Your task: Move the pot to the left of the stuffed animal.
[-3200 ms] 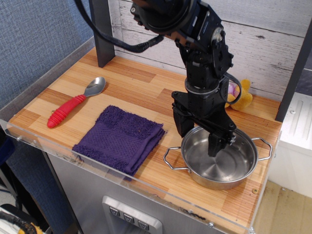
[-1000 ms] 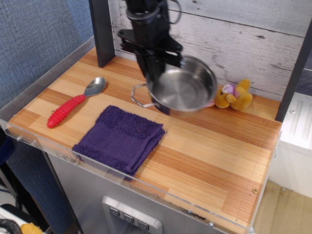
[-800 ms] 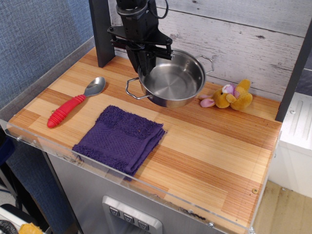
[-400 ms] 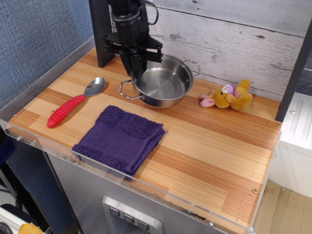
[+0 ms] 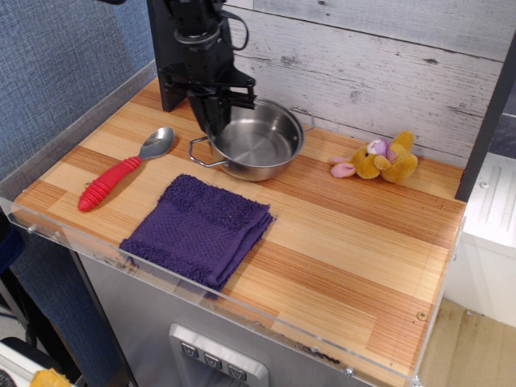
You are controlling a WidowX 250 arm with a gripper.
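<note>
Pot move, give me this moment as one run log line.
phase: placing | gripper: shut on pot rim | pot: left of stuffed animal, apart from it | contact with counter: cannot tell

A matte black robot arm (image 5: 196, 48) is showing in the upper left of the frame, built of blocky stacked segments, with a thin black cable (image 5: 239, 31) looping beside it, ending in a black two-fingered gripper (image 5: 216, 113).

The scene is being viewed by a single camera, set high beyond the front edge of the wooden counter (image 5: 339, 234), looking down and inward toward the plank back wall (image 5: 403, 72), from moderately near.
</note>
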